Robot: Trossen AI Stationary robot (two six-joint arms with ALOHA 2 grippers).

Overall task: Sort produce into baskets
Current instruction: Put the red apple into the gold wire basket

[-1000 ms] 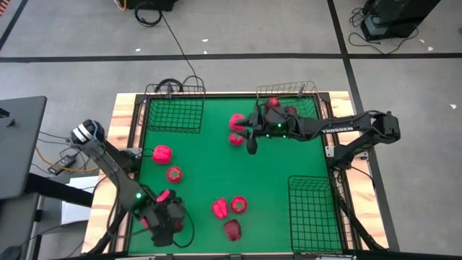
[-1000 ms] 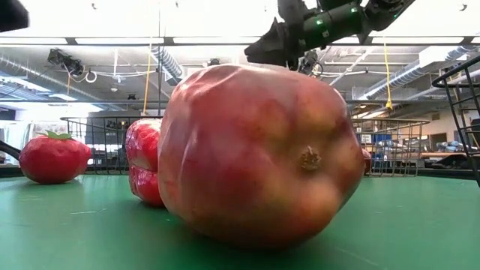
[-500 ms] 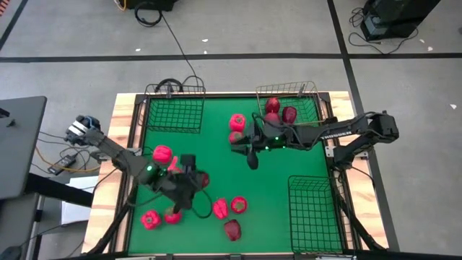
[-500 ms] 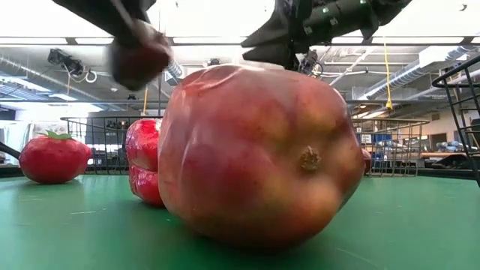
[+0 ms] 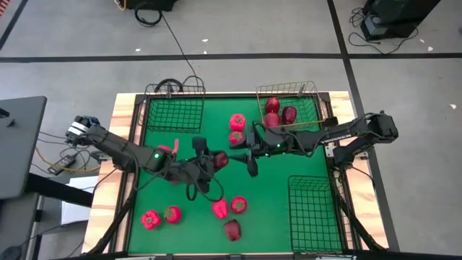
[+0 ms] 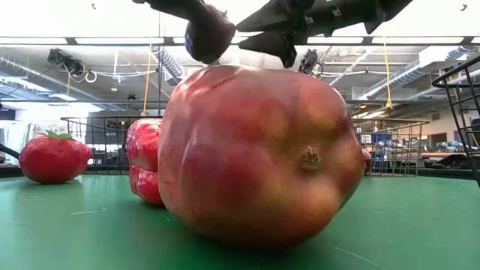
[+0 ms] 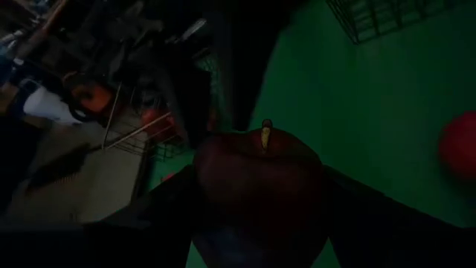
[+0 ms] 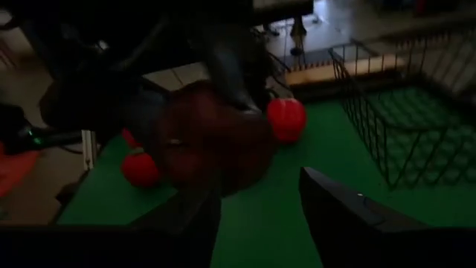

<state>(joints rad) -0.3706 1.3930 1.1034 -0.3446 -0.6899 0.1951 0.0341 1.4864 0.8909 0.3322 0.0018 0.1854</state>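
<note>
I'm working over a green mat [image 5: 274, 180] on a wooden-edged table, grey taped floor around it, an open hall with ceiling lights beyond. Taking the gold basket [image 5: 303, 108] as my landmark: I count three baskets, the squarish black basket [image 5: 173, 112] well to its left and the longer black basket [image 5: 312, 209] below it. Three dark apples [image 5: 280, 110] lie inside the gold one. On the mat I count about eight more red pieces; which are peppers or tomatoes I can't always tell. My left gripper [image 5: 214, 160] is clamped on a dark apple [image 7: 256, 175] down-left of the gold basket. The right gripper [image 5: 238, 154] sits beside it, fingers apart just short of that apple.
</note>
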